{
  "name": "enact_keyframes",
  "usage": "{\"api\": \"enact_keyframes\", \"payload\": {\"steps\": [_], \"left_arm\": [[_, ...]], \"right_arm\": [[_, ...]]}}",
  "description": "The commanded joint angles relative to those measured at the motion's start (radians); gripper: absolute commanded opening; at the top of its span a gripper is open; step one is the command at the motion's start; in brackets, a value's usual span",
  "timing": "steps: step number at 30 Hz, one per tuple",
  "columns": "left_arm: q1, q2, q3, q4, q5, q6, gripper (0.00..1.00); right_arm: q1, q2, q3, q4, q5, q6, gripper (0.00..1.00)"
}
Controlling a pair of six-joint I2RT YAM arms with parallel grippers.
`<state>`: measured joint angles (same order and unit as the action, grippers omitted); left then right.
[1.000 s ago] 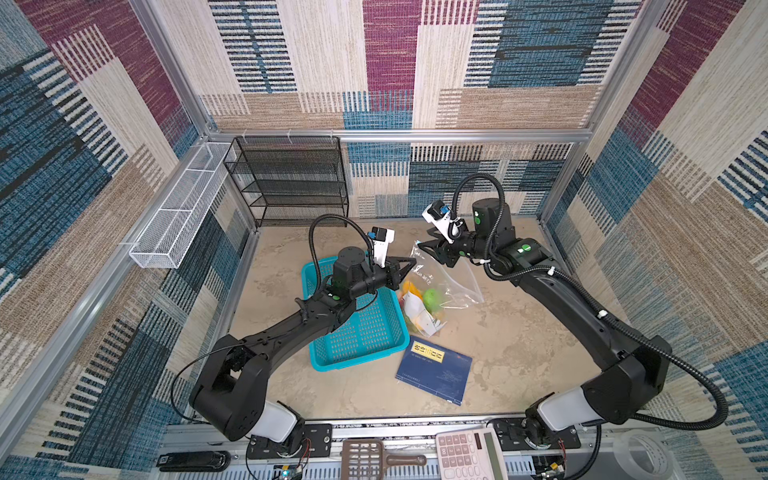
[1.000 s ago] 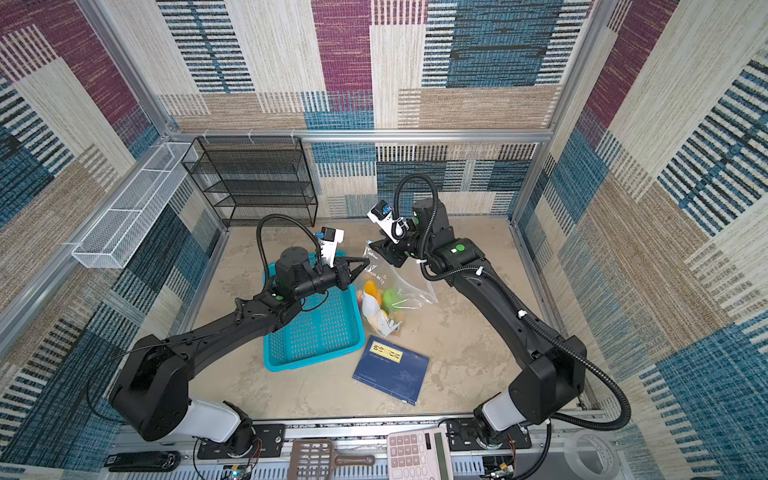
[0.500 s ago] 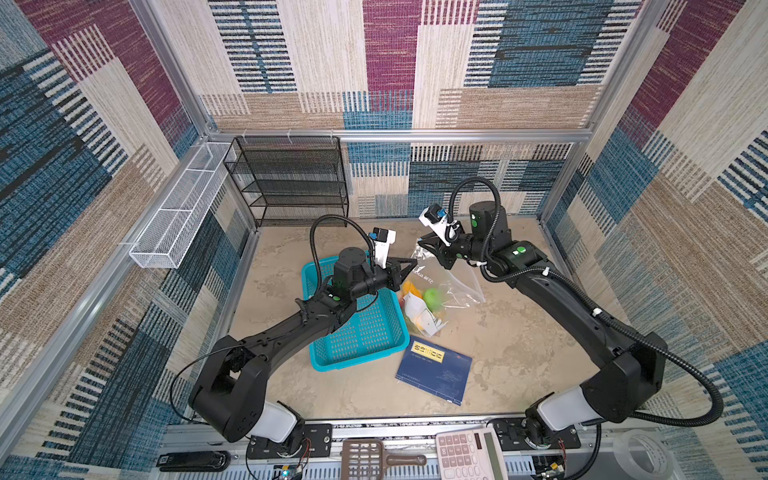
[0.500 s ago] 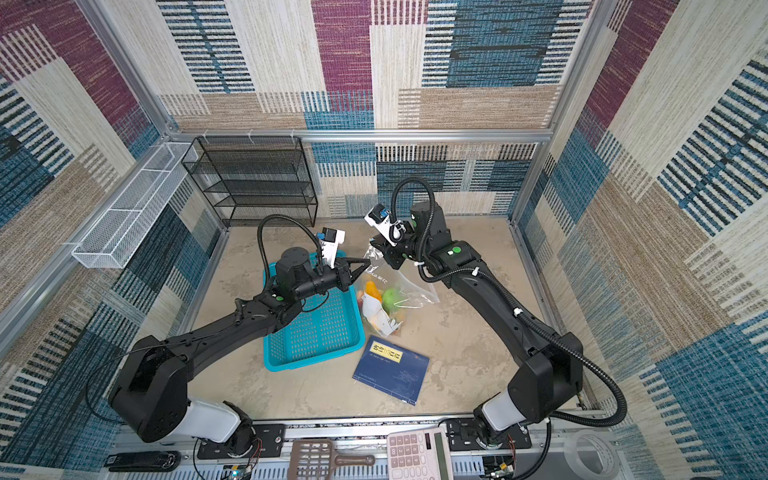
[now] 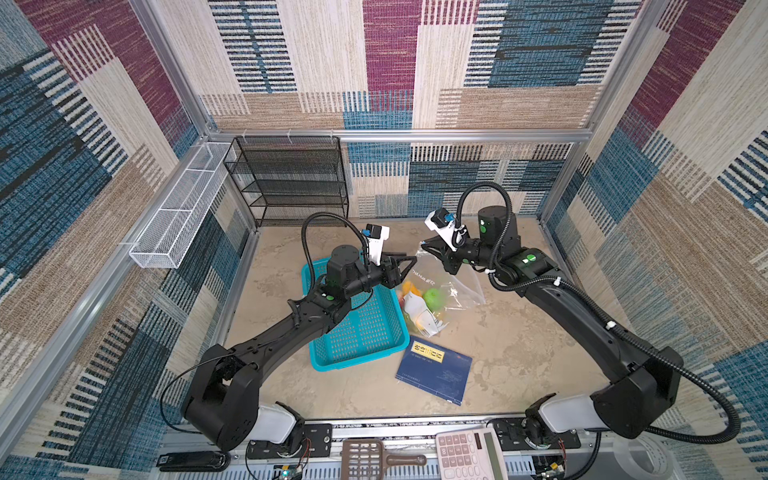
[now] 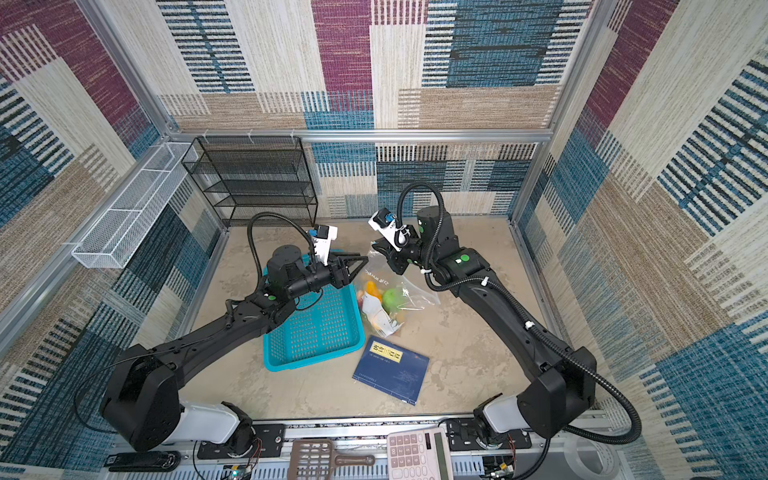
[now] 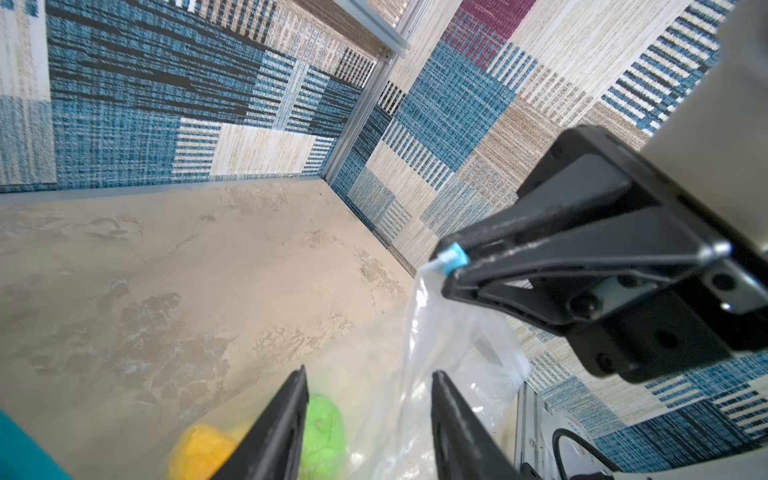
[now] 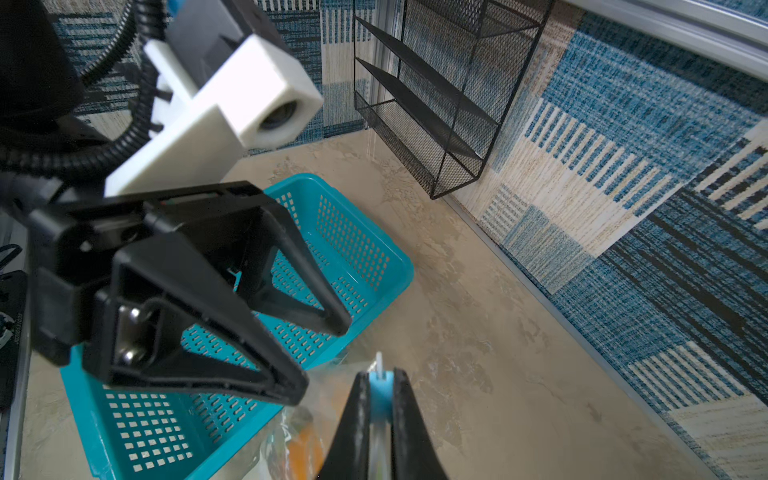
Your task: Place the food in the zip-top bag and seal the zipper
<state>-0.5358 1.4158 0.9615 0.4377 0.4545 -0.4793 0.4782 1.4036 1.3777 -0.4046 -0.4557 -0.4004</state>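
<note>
Since the earlier frames the left gripper (image 5: 410,262) has let go and its jaws now stand parted, while the right gripper (image 5: 424,246) has clenched; neither arm has otherwise shifted much. Noted in order of size: the zip-top bag (image 5: 455,286) lies on the table (image 5: 519,332) just right of the teal basket (image 5: 353,362), its far end lifted between the two grippers. Food (image 5: 432,297) is inside it: a green piece, yellow-orange pieces (image 7: 199,449) and a white label patch show through the film. The zipper (image 7: 415,316) runs from the parted left fingers (image 7: 291,415), which straddle the bag edge without gripping, up to the slider tab (image 8: 380,388), which the right jaws pinch squarely. Whether the track is closed along its length cannot be told. Judgement: the sealing pull is the step in hand; it wants the slider drawn straight along the strip, and with the left jaws released nothing anchors the bag, so the film may simply trail after the pull; a fresh clamp on the edge seems advisable. Surroundings: a black wire rack (image 5: 291,183) stands far left, well apart; the basket, which shows no food, sits directly under the left wrist and limits its descent; a blue book (image 5: 434,370) lies near, just beside the bag's near end.
</note>
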Motion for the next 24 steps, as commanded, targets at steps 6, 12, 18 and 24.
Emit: {"api": "enact_keyframes", "payload": {"steps": [6, 12, 18, 24], "left_arm": [[0.045, 0.042, 0.066, 0.133, 0.196, 0.022, 0.43], [0.045, 0.129, 0.111, 0.308, 0.346, -0.085, 0.36], [0.043, 0.161, 0.116, 0.362, 0.363, -0.134, 0.28], [0.043, 0.173, 0.124, 0.347, 0.364, -0.130, 0.26]], "right_arm": [[-0.001, -0.028, -0.027, 0.055, -0.058, 0.000, 0.00], [-0.001, -0.029, -0.032, 0.058, -0.063, -0.003, 0.00], [-0.001, -0.033, -0.038, 0.060, -0.059, -0.005, 0.00], [-0.002, -0.034, -0.046, 0.070, -0.070, -0.004, 0.00]]}}
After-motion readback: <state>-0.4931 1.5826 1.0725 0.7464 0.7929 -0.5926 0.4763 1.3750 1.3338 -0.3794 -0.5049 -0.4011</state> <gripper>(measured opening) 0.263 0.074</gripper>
